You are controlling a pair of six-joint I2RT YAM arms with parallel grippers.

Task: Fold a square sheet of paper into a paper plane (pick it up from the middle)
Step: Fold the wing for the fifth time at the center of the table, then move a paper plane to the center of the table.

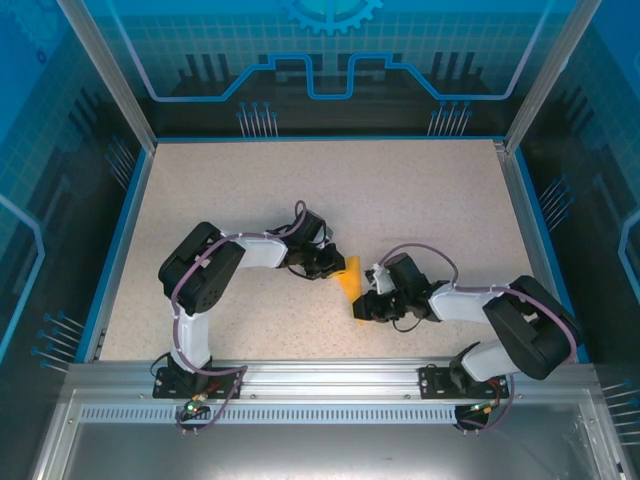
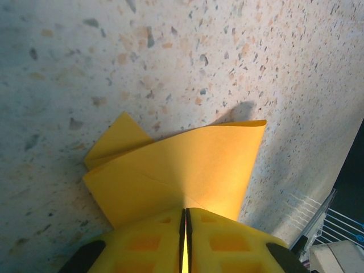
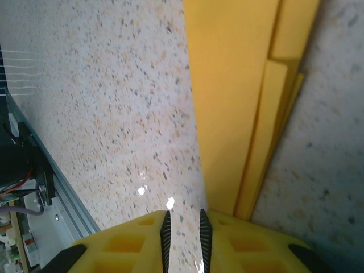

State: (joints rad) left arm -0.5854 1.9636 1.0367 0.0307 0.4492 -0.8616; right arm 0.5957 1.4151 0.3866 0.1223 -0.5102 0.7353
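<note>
- Plainly, the folding is mid-way: the thin orange-yellow paper sheet [image 1: 348, 278] is no flat square but a narrower, creased stack of overlapping layers, not yet a slim dart.
- In the top view it lies on the speckled pale surface [image 1: 400, 190] a little right of the frame's centre, between the two arms.
- The left pincer [image 2: 185, 219] is closed to a hairline slit on the sheet's near edge. In its wrist view the paper fans up from the yellow fingers [image 2: 142, 244] toward the middle of the frame, with one flap poking out at centre left and a corner reaching the upper right.
- The right pincer [image 3: 185, 219] stands narrowly apart and holds nothing; bare surface shows through the gap at the bottom centre of its view.
- From that view the sheet runs down the upper right of the frame as stepped layers. Its lower end meets the right-hand finger [image 3: 250, 244], beside the gap rather than in it.
- I judge the step in hand to be pinning one side while the other arm sets up the next crease.
- The next move likely calls for the right pincer to shift sideways onto a layer edge, or press along the fold line, while the left grip opens to let go of the sheet.
</note>
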